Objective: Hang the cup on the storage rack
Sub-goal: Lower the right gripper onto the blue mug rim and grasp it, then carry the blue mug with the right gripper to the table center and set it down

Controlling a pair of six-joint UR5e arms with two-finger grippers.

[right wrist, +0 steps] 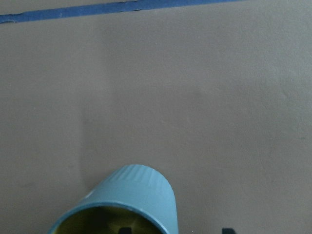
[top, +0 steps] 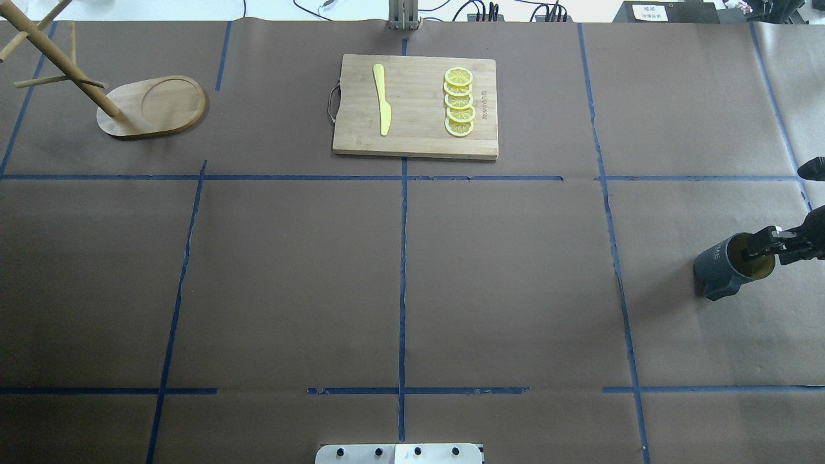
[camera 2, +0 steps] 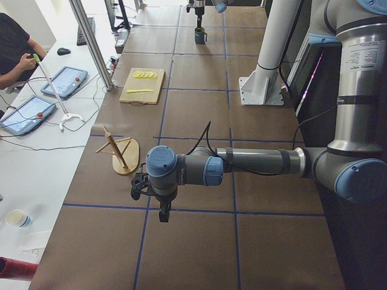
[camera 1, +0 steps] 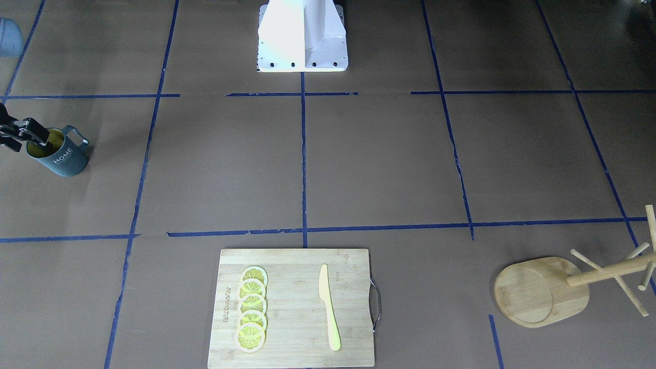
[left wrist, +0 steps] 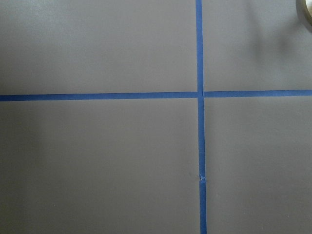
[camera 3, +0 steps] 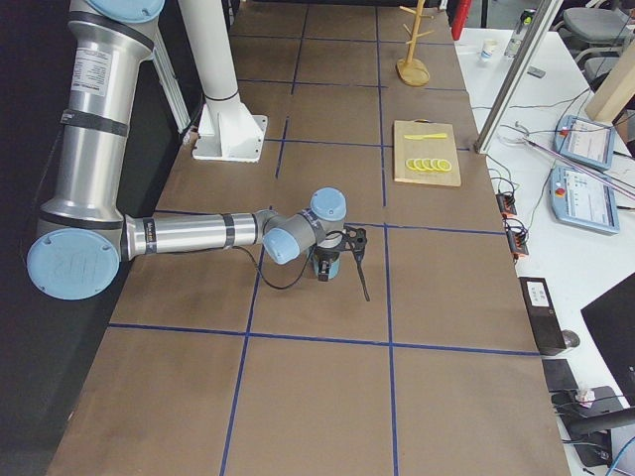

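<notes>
**Front-facing view.** The cup (camera 1: 60, 156), a ribbed blue-grey mug with white "HOME" lettering and a yellow-green inside, stands on the table at the robot's far right. The right gripper (camera 1: 31, 141) straddles its rim, one finger inside and one outside. The squarish handle is on the side away from the gripper. The storage rack (camera 1: 533, 297) is at the opposite end of the table, well apart from the cup. A cutting board (camera 1: 292, 307) lies between them, on the side away from the robot.

**Overhead view.** This shows the same layout: the cup at the right edge, the rack at the far left corner with its pegs bare.

**Exterior left view.** The left gripper (camera 2: 163, 211) hangs over bare table near the rack. Whether its fingers are apart or together cannot be told.

**Exterior right view.** The right arm reaches out low, with its wrist over the cup.

**Left wrist view.** Only brown paper, blue tape lines and, in the top right corner, the edge of the rack's wooden base are shown.

**Right wrist view.** The cup's rim fills the lower edge. Two dark fingertips sit either side of the wall with a gap between them, so the fingers appear spread and not yet clamped, though the crop is tight.

**Step in hand.** This is judged to be the grasp. The next move calls for pinching the wall, lifting, carrying the cup across the table, and turning the handle loop toward a peg.
</notes>
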